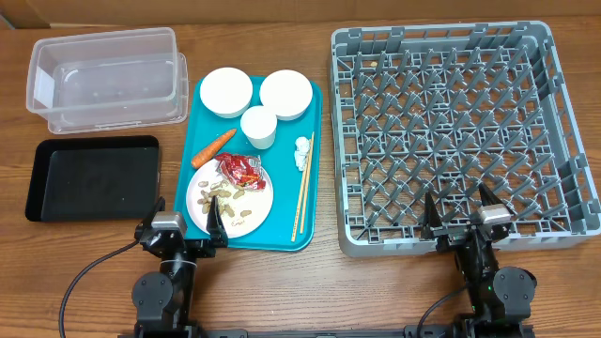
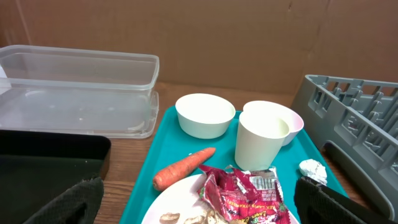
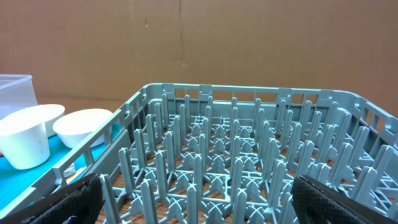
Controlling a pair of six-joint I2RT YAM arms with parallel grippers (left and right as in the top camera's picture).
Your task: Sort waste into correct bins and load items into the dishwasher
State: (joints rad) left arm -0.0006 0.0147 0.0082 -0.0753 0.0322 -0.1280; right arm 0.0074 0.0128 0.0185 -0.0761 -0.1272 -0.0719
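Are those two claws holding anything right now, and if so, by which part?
Nothing is held: the left gripper and the right gripper both stand open and empty.

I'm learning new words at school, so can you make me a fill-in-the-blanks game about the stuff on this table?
The red wrapper lies on the round white ____.
The teal tray holds ____ white bowls.
The carrot is coloured ____.
The left gripper and the right gripper are both ____.
Missing words: plate, two, orange, open.
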